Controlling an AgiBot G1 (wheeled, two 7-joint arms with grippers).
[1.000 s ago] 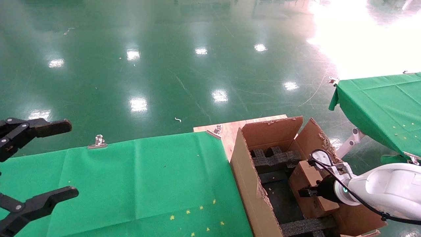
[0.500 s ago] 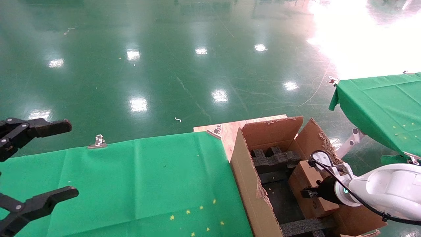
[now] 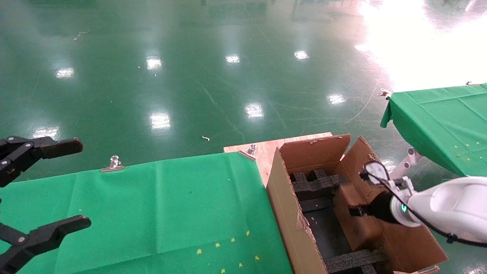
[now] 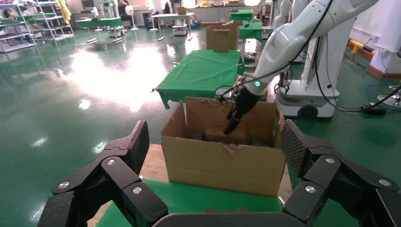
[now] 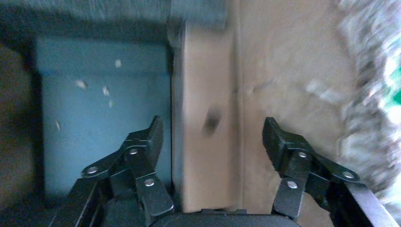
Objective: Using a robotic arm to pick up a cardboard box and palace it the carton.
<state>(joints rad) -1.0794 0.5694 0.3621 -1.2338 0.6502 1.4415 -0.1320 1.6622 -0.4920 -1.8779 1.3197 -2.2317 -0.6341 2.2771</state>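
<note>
At lower right, the right gripper (image 3: 355, 210) hangs with jaws spread, straddling the cardboard box (image 3: 355, 219) standing inside the carton (image 3: 289, 213). Light, stiff, likely crushable; best gripped across its 2 broad faces. Left gripper (image 3: 45, 186) spread, idle lower left.

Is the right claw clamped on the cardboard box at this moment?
No: in the right wrist view the right claw is spread, with a gap between each finger and the narrow side of the cardboard box standing in the carton.
</note>
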